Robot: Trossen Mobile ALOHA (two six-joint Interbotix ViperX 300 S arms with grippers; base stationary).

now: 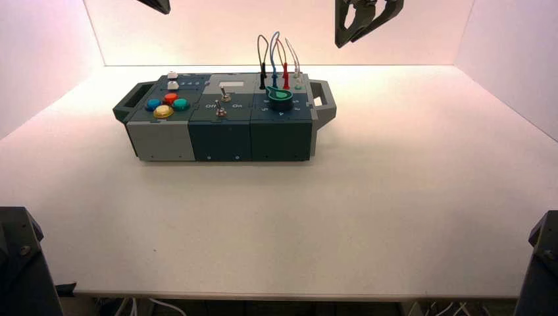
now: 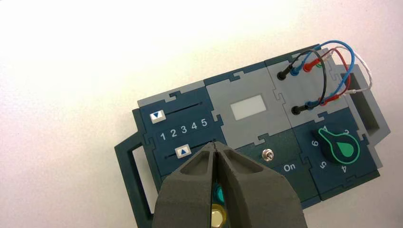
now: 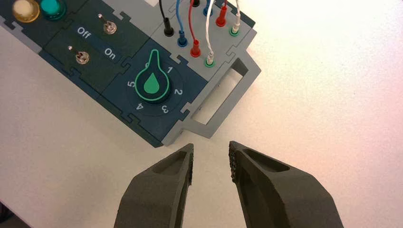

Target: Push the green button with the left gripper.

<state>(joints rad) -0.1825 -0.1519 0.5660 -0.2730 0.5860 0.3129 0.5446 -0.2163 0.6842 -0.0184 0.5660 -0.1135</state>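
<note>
Fingers [image 2: 209,190] of the left gripper [image 2: 216,151] pressed together into one point, held high over the box's [image 1: 224,138] left end. I see the green button [image 1: 181,104] below them, rightmost of four buttons (blue, red, yellow, green); it shows through the slit between them, so my coming move is straight down. Two toggle switches, one green knob [image 1: 281,97]. Right gripper [image 3: 211,156]: parted, idle, off the right end.
</note>
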